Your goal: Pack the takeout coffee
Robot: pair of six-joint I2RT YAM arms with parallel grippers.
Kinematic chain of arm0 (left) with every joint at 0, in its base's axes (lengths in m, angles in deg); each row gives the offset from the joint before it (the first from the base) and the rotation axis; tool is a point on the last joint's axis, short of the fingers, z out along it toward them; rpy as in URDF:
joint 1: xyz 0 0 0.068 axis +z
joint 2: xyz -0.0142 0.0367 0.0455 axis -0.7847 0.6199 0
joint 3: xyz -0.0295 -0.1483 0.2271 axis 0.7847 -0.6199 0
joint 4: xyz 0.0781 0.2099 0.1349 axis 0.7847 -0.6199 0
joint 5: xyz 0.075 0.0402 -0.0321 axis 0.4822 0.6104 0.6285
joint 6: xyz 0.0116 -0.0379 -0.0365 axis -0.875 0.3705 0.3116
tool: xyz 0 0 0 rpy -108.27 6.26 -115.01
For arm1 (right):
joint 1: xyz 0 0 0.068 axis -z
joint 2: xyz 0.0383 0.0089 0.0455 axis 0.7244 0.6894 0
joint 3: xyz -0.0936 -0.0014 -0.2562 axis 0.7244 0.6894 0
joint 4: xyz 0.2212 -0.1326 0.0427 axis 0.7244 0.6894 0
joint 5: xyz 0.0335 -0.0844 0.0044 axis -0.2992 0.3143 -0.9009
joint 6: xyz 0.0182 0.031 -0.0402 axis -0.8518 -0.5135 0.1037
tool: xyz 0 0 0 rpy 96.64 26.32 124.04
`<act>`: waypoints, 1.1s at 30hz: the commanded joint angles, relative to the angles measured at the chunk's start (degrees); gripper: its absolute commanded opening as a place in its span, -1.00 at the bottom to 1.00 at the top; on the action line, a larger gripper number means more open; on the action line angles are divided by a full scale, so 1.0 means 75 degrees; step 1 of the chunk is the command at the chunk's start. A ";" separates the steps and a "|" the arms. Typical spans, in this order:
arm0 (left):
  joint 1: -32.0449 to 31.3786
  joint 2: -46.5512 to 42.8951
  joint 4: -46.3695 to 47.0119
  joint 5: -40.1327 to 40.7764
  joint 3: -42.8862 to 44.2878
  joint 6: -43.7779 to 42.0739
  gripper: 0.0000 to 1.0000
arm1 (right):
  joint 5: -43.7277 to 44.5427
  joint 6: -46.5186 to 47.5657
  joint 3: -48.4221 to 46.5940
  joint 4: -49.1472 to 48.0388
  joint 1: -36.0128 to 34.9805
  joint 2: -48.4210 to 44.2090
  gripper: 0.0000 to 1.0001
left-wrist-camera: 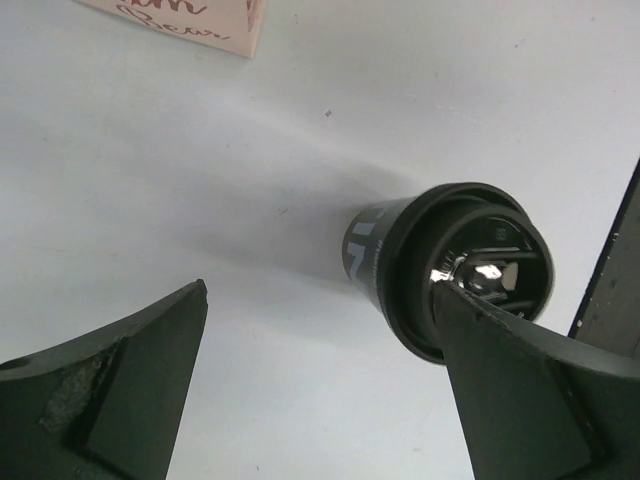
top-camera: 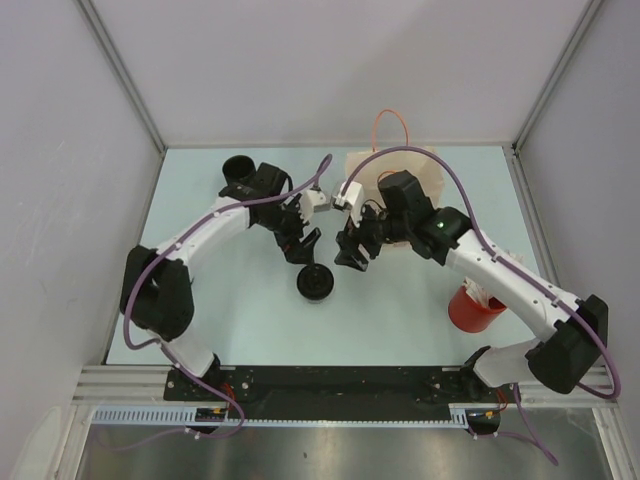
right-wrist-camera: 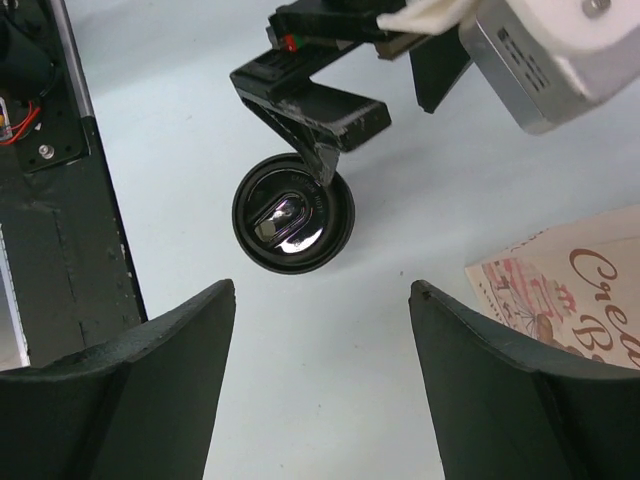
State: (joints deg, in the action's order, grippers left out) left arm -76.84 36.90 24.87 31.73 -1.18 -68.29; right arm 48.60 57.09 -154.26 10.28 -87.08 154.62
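A black takeout coffee cup (top-camera: 315, 284) with a black lid stands upright on the table between the two arms. It also shows in the left wrist view (left-wrist-camera: 400, 250) and the right wrist view (right-wrist-camera: 293, 213). My left gripper (top-camera: 298, 250) hangs open just behind it, one finger (left-wrist-camera: 530, 390) over the lid's rim, and nothing lies between its fingers (left-wrist-camera: 325, 335). My right gripper (top-camera: 350, 258) is open and empty to the cup's right (right-wrist-camera: 322, 300). The beige printed paper bag (top-camera: 395, 175) stands behind the right arm, with a corner in view (right-wrist-camera: 570, 290).
A second black cup (top-camera: 238, 170) without a lid stands at the back left. A red cup (top-camera: 475, 312) sits at the right under the right arm. Grey walls enclose the table on three sides. The black base rail (right-wrist-camera: 60, 230) runs along the near edge.
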 commanded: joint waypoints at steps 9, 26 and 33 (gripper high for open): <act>-0.0466 -0.1919 -0.0628 -0.0102 -0.0128 -0.0025 0.99 | -0.0588 0.0808 -0.0282 0.1146 0.1284 -0.0980 0.62; -0.2143 -0.2307 0.0602 0.1175 -0.1910 0.1123 0.86 | -0.1994 0.1676 0.0608 0.2227 0.2562 -0.2328 0.99; -0.2155 -0.2248 0.0872 0.1374 -0.1922 0.1241 0.74 | -0.2276 0.1570 0.0655 0.2134 0.2738 -0.2480 0.99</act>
State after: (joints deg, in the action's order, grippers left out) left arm -92.77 19.54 28.72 40.15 -15.48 -61.01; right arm 34.79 69.12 -149.50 27.24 -66.82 137.58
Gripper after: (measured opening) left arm 0.883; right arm 0.994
